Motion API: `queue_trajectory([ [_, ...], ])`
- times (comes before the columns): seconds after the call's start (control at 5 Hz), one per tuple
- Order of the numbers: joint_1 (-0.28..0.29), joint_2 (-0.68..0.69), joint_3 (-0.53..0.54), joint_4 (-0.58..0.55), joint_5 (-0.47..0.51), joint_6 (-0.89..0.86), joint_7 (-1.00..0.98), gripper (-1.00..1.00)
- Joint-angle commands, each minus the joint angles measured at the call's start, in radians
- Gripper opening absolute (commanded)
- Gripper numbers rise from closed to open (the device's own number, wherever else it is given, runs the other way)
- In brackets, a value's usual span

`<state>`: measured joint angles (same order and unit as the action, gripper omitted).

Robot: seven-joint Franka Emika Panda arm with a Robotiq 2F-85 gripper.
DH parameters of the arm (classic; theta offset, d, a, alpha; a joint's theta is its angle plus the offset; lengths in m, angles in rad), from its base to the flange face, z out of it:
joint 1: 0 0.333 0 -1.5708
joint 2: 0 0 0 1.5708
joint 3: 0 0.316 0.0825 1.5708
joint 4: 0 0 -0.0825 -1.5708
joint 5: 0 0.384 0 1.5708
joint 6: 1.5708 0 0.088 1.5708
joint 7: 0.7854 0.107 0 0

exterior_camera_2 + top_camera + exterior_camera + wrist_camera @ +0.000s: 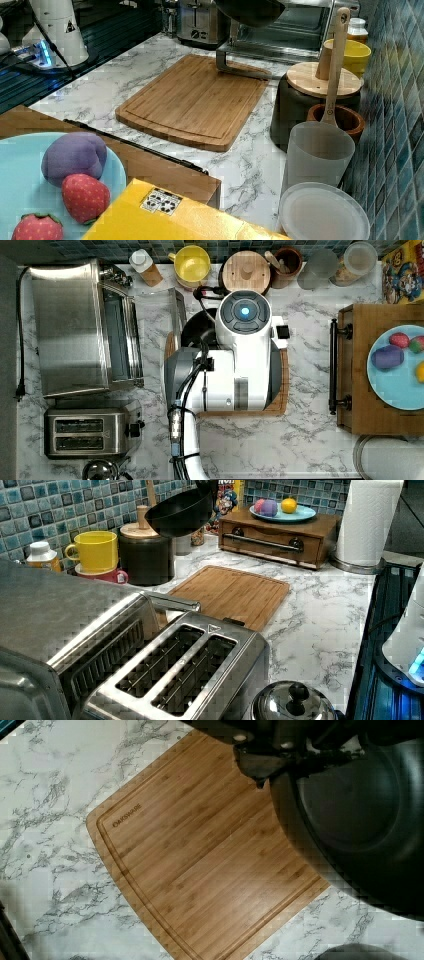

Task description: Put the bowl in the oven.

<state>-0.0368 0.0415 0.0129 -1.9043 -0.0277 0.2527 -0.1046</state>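
Aloft, the bowl [181, 512] hangs tilted above the cutting board [231, 593], clear of the surface [320, 625]. Fingers [260, 764] pinch its rim. Oven [75, 327] door lies open, well apart.

— What carries everything here?

— A white marble counter [310, 440], backed by a blue tiled wall.

— What rests on it?

— A wooden cutting board [232, 594] lies flat mid-counter. Toward the top view's left edge stands the oven [75, 327], its door folded down, with a two-slot toaster [85, 432] just beside it and a steel lid [295, 705] near the toaster. Along the back edge sit a small bottle [145, 266], a yellow mug [191, 265], a dark pot with a wooden lid [246, 271], a wooden cup [289, 262] and two frosted containers [320, 267]. A wooden drawer box [365, 370] stands at the top view's right.
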Motion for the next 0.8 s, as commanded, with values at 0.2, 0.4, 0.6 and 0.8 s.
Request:
queue_trajectory([
  [0.2, 0.006, 0.029, 0.022, 0.012, -0.007, 0.050, -0.032, -1.00],
  [0.4, 0.021, 0.056, 0.044, 0.034, 0.036, 0.148, -0.202, -1.00],
  [0.6, 0.062, 0.106, 0.091, 0.090, -0.012, 0.211, -0.346, -1.00],
  [0.8, 0.088, 0.108, 0.119, 0.060, 0.004, 0.350, -0.395, -1.00],
])
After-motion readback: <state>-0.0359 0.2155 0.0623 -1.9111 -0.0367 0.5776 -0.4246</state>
